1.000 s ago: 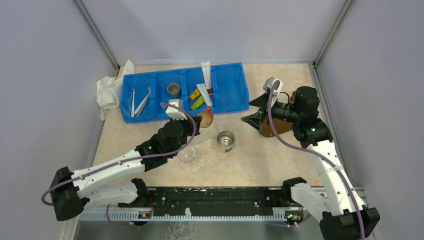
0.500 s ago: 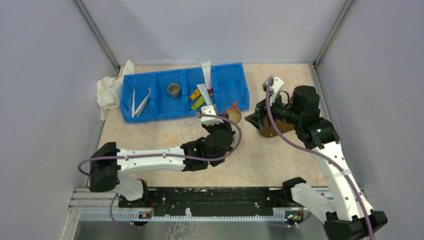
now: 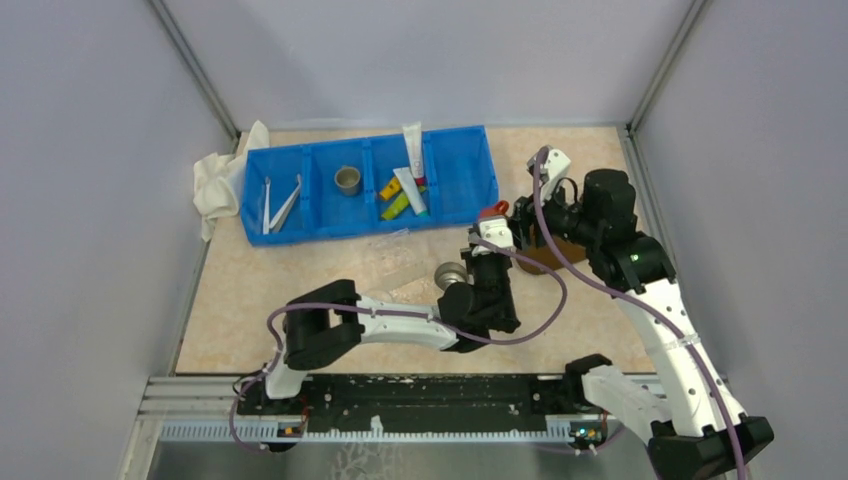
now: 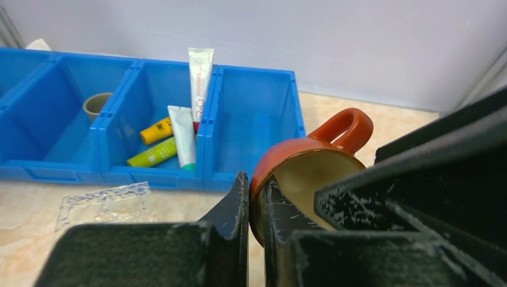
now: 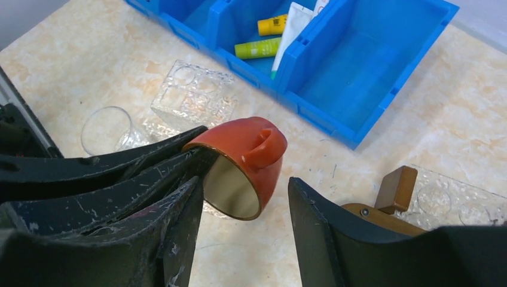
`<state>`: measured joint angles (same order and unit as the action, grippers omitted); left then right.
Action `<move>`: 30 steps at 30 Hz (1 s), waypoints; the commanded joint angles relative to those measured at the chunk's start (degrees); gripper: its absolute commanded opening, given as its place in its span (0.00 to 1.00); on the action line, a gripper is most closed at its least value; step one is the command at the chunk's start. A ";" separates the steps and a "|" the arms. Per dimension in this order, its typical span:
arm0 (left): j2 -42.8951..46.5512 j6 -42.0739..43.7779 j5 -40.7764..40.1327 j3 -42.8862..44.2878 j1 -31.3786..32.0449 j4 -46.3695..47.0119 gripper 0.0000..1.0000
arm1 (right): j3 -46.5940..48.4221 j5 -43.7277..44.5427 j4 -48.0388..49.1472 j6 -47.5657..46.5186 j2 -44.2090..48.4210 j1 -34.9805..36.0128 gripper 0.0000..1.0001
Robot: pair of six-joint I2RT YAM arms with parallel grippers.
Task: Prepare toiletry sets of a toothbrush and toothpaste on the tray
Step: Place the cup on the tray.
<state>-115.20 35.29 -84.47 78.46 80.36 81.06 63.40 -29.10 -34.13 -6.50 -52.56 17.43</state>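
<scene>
My left gripper (image 4: pixel 256 194) is shut on the rim of a red mug (image 4: pixel 302 170) and holds it tilted in the air. My right gripper (image 5: pixel 244 182) stands open on either side of that mug (image 5: pixel 246 156), its right finger apart from it. Both grippers meet right of the blue bin (image 3: pixel 470 200). White toothpaste tubes (image 4: pixel 182 134) and short yellow and green ones (image 4: pixel 156 130) lie in a middle compartment. Thin white toothbrushes (image 3: pixel 280 205) lie in the far left compartment. A clear tray (image 5: pixel 192 92) with round wells sits on the table in front of the bin.
A drinking glass (image 5: pixel 106 128) stands near the clear tray. A metal cup (image 3: pixel 450 275) sits by the left arm, another (image 3: pixel 347 180) inside the bin. A brown wooden piece (image 5: pixel 391 200) lies on a second clear tray (image 5: pixel 460 206). A white cloth (image 3: pixel 218 180) lies left of the bin.
The left arm has swung right across the table, carrying the red mug to the right gripper. The right gripper has shifted slightly right and narrowed somewhat.
</scene>
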 commanded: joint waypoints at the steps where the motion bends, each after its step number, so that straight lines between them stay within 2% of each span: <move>1: -1.41 12.91 -2.15 4.15 0.41 21.54 0.00 | 0.44 3.83 2.88 0.38 -0.10 0.80 0.53; 3: -1.09 12.88 -1.89 4.12 0.41 21.51 0.00 | -0.26 4.84 3.40 0.00 0.07 1.00 0.49; 10: -0.23 11.73 -1.12 4.05 1.49 21.51 0.00 | -3.69 4.42 8.36 0.11 -0.91 1.24 0.45; 12: -0.43 11.41 -0.96 4.39 1.79 21.51 0.00 | -4.12 2.89 9.56 1.12 -1.14 1.23 0.41; 15: -0.80 11.17 -0.79 5.13 2.06 21.45 0.00 | -4.92 0.94 11.47 1.95 -1.02 1.29 0.28; 18: -1.03 10.98 -0.57 5.69 2.41 21.44 0.00 | -5.86 0.51 12.99 2.61 -0.34 1.29 0.04; 19: -1.00 10.76 -0.61 5.74 2.51 21.45 0.03 | -6.15 0.56 13.25 2.56 0.04 1.29 0.00; 21: -0.61 10.38 -0.73 5.56 2.67 21.48 0.21 | -6.87 1.15 14.11 2.68 1.12 1.28 0.00; 23: -0.22 10.07 -1.14 5.11 3.00 21.46 0.53 | -7.62 1.25 14.93 3.08 2.42 0.98 0.00; 25: 0.09 10.51 -1.94 4.85 3.55 21.42 0.74 | -7.91 -0.29 15.37 3.87 3.25 -0.39 0.00; 27: 0.63 10.96 -2.17 3.99 4.47 21.45 0.85 | -8.15 -3.01 16.01 5.22 3.56 -2.58 0.00; 30: 2.07 12.04 -2.23 2.02 6.29 21.42 0.94 | -8.56 -5.56 17.02 6.48 3.57 -5.29 0.00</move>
<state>-116.77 46.17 -86.24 82.35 84.44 86.76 54.72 -29.61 -23.88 -2.85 -50.72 14.85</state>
